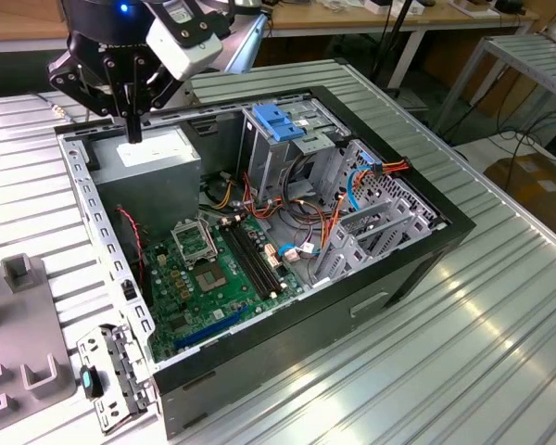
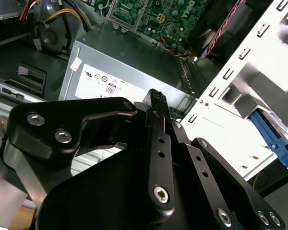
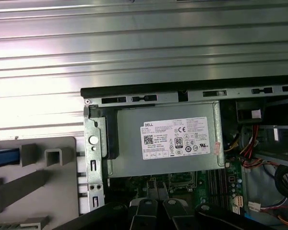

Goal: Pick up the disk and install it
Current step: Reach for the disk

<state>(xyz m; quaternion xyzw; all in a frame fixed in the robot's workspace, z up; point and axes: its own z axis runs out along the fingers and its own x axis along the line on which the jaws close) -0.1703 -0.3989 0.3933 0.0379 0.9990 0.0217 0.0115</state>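
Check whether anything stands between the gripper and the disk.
The gripper hovers over the power-supply box. What may be the disk, blue-edged, sits on the grey fixture outside; the case wall lies between them.

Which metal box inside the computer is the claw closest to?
The grey box with the white sticker, just beneath the claw; the cage with the blue bracket stands farther off.

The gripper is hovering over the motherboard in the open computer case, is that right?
Not the motherboard: in the exterior view the gripper hovers over the grey power-supply box with the white sticker, in the open computer case.
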